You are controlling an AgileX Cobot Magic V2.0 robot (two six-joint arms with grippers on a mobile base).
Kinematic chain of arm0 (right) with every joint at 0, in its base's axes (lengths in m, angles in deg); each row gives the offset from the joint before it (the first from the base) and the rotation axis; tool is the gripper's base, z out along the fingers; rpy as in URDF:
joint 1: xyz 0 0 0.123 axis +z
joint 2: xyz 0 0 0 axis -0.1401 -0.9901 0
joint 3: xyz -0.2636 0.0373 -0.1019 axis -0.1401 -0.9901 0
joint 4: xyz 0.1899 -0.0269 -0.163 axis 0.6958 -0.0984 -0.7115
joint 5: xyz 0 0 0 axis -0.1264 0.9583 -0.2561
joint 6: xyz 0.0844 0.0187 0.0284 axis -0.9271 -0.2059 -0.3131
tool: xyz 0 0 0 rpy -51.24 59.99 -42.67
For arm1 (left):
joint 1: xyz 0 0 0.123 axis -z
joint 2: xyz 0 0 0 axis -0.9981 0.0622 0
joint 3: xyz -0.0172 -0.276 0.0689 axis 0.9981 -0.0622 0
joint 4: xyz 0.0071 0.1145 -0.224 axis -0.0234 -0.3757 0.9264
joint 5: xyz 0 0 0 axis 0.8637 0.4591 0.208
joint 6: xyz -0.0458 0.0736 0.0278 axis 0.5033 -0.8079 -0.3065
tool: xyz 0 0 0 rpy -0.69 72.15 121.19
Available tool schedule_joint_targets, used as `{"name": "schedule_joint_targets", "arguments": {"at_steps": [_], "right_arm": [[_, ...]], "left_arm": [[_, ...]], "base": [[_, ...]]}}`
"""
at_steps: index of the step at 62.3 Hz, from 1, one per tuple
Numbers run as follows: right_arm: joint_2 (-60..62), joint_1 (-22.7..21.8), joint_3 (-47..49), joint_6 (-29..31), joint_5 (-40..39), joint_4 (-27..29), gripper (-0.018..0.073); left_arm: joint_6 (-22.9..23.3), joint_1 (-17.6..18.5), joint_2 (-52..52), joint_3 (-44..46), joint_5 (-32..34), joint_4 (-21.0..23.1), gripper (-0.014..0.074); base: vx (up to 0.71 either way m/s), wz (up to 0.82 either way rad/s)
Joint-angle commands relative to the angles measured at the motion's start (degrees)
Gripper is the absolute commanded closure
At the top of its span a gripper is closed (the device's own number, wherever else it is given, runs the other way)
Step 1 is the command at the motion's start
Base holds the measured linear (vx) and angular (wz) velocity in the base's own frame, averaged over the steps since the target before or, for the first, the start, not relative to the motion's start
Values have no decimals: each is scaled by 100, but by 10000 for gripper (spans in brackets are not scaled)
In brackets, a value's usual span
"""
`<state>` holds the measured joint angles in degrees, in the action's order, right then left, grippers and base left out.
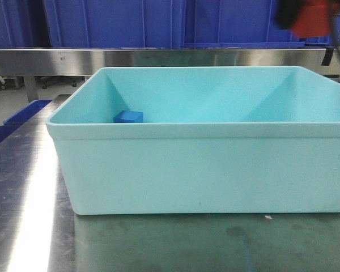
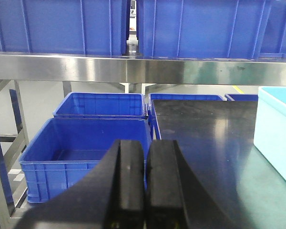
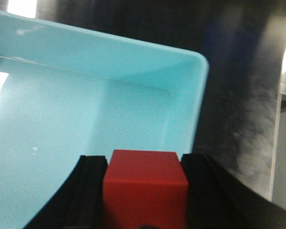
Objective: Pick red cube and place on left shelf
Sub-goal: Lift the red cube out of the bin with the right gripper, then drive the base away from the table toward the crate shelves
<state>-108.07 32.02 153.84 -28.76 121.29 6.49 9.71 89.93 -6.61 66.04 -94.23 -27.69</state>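
My right gripper (image 3: pixel 144 160) is shut on the red cube (image 3: pixel 145 183), which fills the gap between the black fingers (image 3: pixel 91 181). The cube hangs above the near right corner of a turquoise tub (image 3: pixel 86 52). In the front view the red cube (image 1: pixel 313 17) is a blurred patch at the top right, level with the blue crates (image 1: pixel 113 22) on the shelf behind (image 1: pixel 158 59). The shelf's steel rail (image 2: pixel 86 67) also crosses the left wrist view. My left gripper (image 2: pixel 146 145) is shut, with nothing between its pads.
A small blue cube (image 1: pixel 128 117) lies inside the turquoise tub (image 1: pixel 204 170), at its back left. The tub stands on a dark table (image 1: pixel 22 187). Below the shelf, two open blue crates (image 2: pixel 81 152) sit left of the dark tabletop (image 2: pixel 205 138).
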Motion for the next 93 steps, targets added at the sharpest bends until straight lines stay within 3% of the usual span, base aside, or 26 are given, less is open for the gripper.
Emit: {"name": "schedule_joint_targets", "arguments": {"at_steps": [1, 11, 36, 51, 93], "right_arm": [[668, -423, -328, 93, -253, -255, 507], [1632, -959, -1144, 461, -503, -263, 507], [4627, -961, -3466, 592, -2222, -280, 507], [6548, -961, -4487, 592, -2206, -280, 507], [6977, -961, -4572, 592, -1914, -280, 507]], "left_arm": [[42, -5, -81, -136, 515, 11, 495], [42, -5, -81, -136, 515, 11, 495], [42, -5, -81, -136, 515, 11, 495], [42, -5, -81, -136, 515, 11, 495], [42, -5, -81, -136, 515, 11, 495]], "base": [[0, 0], [0, 0], [0, 0], [0, 0], [0, 2]]}}
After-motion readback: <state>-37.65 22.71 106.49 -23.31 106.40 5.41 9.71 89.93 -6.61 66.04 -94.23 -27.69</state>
